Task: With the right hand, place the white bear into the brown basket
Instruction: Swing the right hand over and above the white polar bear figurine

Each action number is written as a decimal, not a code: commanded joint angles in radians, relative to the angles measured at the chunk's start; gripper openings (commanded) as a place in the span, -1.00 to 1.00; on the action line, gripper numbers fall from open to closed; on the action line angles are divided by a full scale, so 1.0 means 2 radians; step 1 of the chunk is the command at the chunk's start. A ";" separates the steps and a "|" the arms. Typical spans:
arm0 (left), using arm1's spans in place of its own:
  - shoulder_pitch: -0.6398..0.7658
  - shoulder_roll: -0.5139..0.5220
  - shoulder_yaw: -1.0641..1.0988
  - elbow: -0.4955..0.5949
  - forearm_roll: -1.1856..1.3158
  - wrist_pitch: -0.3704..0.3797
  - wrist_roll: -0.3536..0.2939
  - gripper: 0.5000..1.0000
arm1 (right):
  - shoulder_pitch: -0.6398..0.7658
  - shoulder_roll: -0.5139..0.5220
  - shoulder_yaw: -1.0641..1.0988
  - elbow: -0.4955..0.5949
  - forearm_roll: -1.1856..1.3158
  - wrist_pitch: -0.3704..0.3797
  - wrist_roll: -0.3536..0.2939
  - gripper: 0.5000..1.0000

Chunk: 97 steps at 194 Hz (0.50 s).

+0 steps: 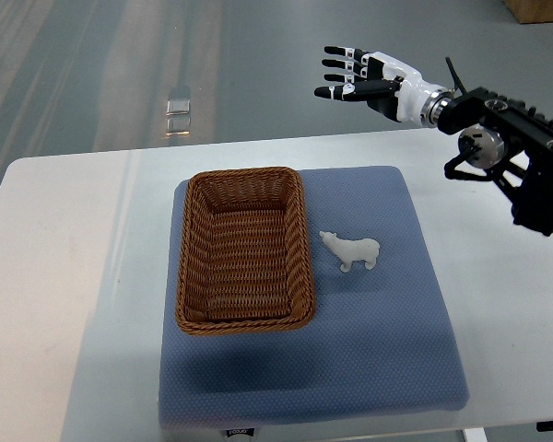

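The fingers (pixel 343 72) of the right hand (pixel 373 75) are stretching out straight, gripping nothing, hovering beyond the table's (pixel 64 239) far edge. The bear (pixel 353 250) is lying on its side on the blue mat (pixel 387 350), just right of the basket (pixel 244 249).

The right arm (pixel 525 166) runs off the frame's right edge, the white table (pixel 64 276) is cut by the bottom edge, and a small label (pixel 241 432) at bottom centre is unreadable.

Bright, even light, sharp focus; glare streaks the floor (pixel 120 64), soft shadows.
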 commanded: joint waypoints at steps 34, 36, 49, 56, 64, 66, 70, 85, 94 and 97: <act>-0.002 0.000 0.000 -0.001 0.001 0.000 0.000 1.00 | 0.180 -0.082 -0.218 0.113 -0.154 0.146 -0.116 0.70; -0.002 0.000 0.000 -0.001 0.001 0.000 0.000 1.00 | 0.188 -0.083 -0.227 0.116 -0.154 0.146 -0.120 0.70; -0.002 0.000 -0.001 -0.001 0.001 -0.001 0.000 1.00 | 0.228 -0.090 -0.275 0.139 -0.153 0.146 -0.142 0.70; -0.002 0.000 -0.001 -0.001 0.001 0.000 0.000 1.00 | 0.247 -0.095 -0.294 0.154 -0.152 0.146 -0.154 0.70; -0.002 0.000 -0.001 -0.001 0.001 -0.001 0.000 1.00 | 0.259 -0.098 -0.305 0.166 -0.152 0.146 -0.165 0.70; -0.002 0.000 -0.001 -0.001 0.001 0.000 0.000 1.00 | 0.262 -0.099 -0.309 0.169 -0.152 0.146 -0.171 0.70; -0.002 0.000 -0.001 -0.001 0.001 0.000 0.000 1.00 | 0.268 -0.100 -0.313 0.173 -0.152 0.146 -0.181 0.70; -0.002 0.000 -0.001 0.000 0.000 0.000 0.000 1.00 | 0.274 -0.108 -0.314 0.186 -0.146 0.146 -0.208 0.70; -0.001 0.000 -0.002 -0.001 0.000 0.000 0.000 1.00 | 0.275 -0.117 -0.314 0.196 -0.132 0.146 -0.214 0.70; -0.001 0.000 -0.002 -0.001 0.000 0.000 0.000 1.00 | 0.275 -0.121 -0.314 0.202 -0.124 0.146 -0.216 0.70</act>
